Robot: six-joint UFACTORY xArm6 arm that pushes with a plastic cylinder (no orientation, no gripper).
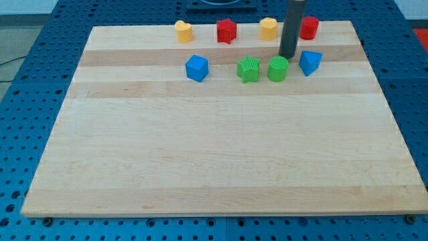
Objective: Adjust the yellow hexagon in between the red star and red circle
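The yellow hexagon (269, 29) sits near the view's top edge of the board, between the red star (227, 31) to its left and the red circle (308, 27) to its right. My tip (287, 55) rests on the board just below and right of the yellow hexagon, between it and the red circle, directly above the green circle (278, 69). The rod hides part of the red circle's left side.
A yellow heart (183, 31) lies left of the red star. A blue cube (196, 67), a green star (248, 69) and a blue triangle (309, 62) sit in a row below. The wooden board (214, 147) lies on a blue perforated table.
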